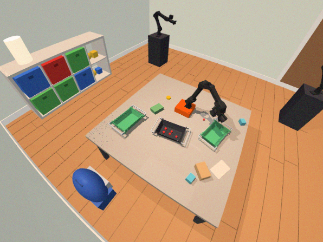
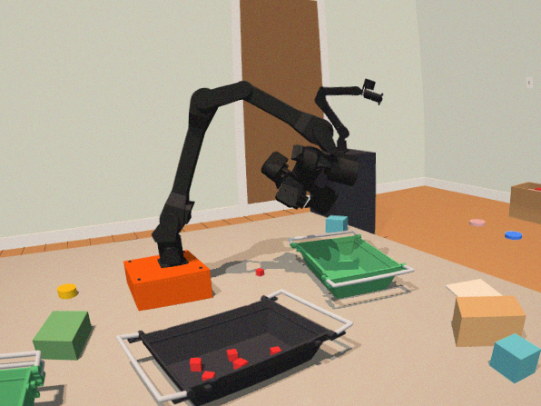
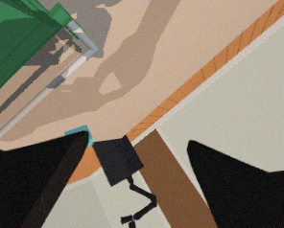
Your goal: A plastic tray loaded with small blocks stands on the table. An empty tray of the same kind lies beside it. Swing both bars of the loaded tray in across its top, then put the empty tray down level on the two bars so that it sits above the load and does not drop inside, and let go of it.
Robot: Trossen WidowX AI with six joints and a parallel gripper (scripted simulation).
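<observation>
The loaded black tray (image 1: 173, 126) (image 2: 272, 366) stands mid-table with several small red blocks (image 1: 169, 133) (image 2: 232, 354) inside. Its left wire bar (image 1: 155, 124) (image 2: 140, 368) and right wire bar (image 1: 188, 138) (image 2: 316, 307) stick outward past its ends. An empty green tray (image 1: 215, 136) (image 2: 363, 285) (image 3: 29, 29) stands to its right in the top view, with wire bars at its ends. Another empty green tray (image 1: 127, 119) (image 2: 14, 387) stands to its left. My gripper (image 1: 220, 118) (image 3: 138, 141) is open and empty, tilted, above the far side of the right green tray.
A light green block (image 1: 157, 108) (image 2: 61, 331) and yellow disc (image 1: 168, 97) (image 2: 67, 291) lie near the orange base (image 1: 185, 108) (image 2: 174, 285). A stray red block (image 1: 204, 119) (image 2: 260, 272) lies behind the trays. An orange block (image 1: 202, 170) (image 2: 490, 321) and cyan cubes (image 1: 190, 178) (image 1: 242, 122) are nearby.
</observation>
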